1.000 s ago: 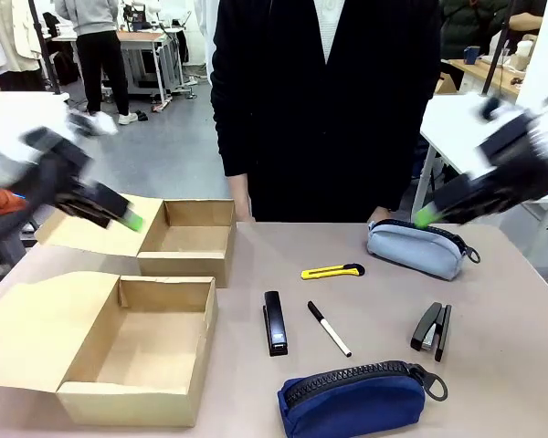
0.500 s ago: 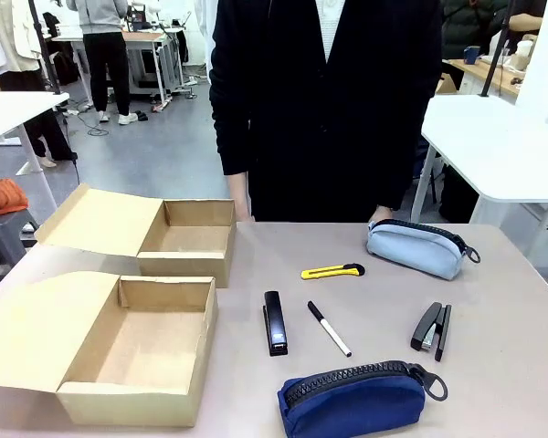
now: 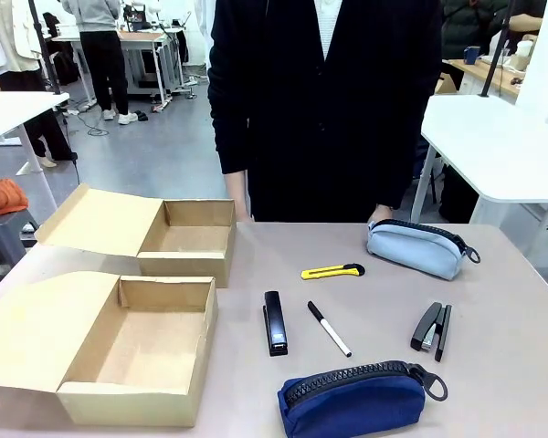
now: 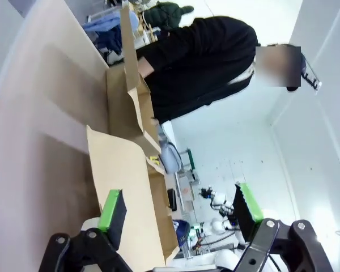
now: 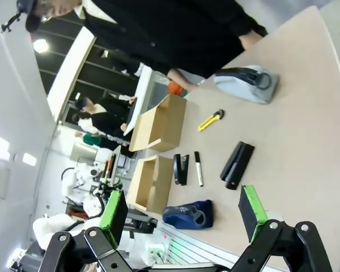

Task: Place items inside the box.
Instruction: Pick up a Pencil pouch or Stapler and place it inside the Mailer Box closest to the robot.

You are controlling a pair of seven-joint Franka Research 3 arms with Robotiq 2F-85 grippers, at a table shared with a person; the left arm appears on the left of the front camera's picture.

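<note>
Plump navy zippered pouch (image 3: 352, 399); left end effector (image 4: 179, 207) and right end effector (image 5: 182, 208) both agape, empty.

Front view across the table (image 3: 521, 365) toward the person (image 3: 329, 109); both wrist views far, sideways, same boxes (image 3: 137, 356)

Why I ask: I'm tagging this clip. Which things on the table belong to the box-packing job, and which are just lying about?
Job:
near open box
navy pouch
slim black stapler
yellow utility knife
white marker

Probably lying about:
far box
light blue pouch
grey stapler
</note>
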